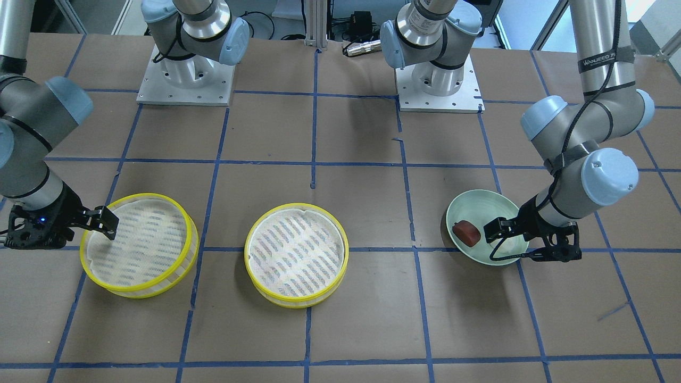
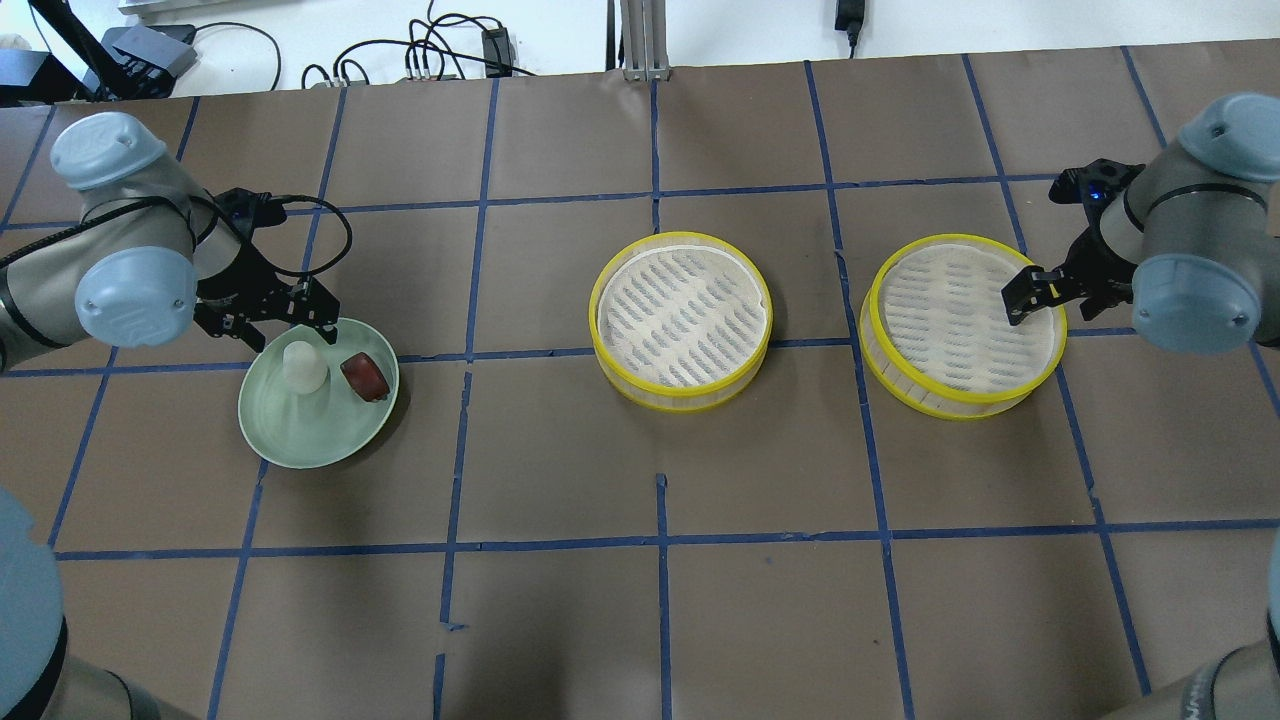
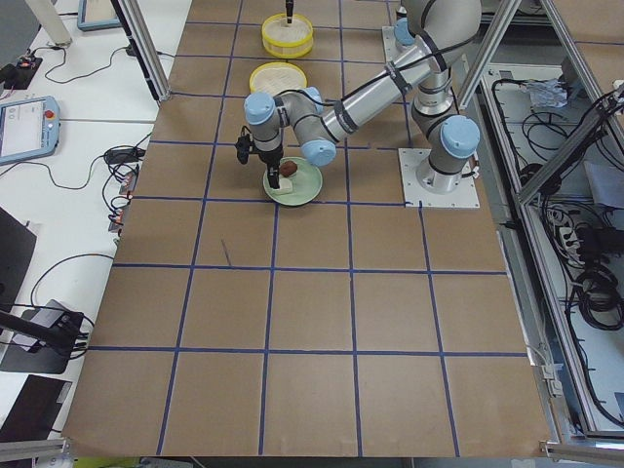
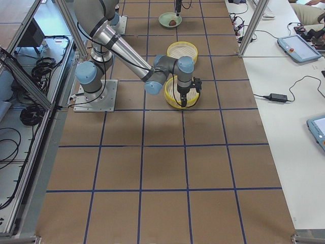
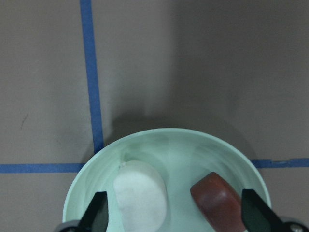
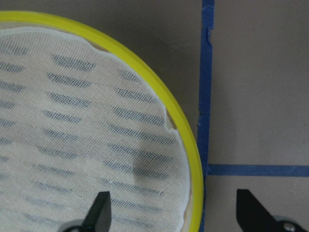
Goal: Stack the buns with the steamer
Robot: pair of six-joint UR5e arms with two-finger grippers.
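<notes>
Wide open, the left gripper [image 2: 290, 322] is held over the far side of the plate [image 2: 290, 440], near the worktop's left end. In the wrist view the white bun [image 2: 303, 365] and the red bun [image 2: 365, 377] are seen side by side in the plate, between its fingers [image 5: 99, 215]; neither is gripped. The right gripper [image 2: 1048, 290] is likewise spread wide, set astride the rim of the right tray [image 2: 960, 325] near the right end, one finger over the liner, one outside. The mid tray [image 2: 680, 315] is set apart from it at mid-worktop. A broad stretch of taped brown paper [image 2: 520, 420] is left between plate and mid tray, and more toward the robot-side edge. "WANJEED" is read on a strap [image 1: 604, 61] round the left arm.
</notes>
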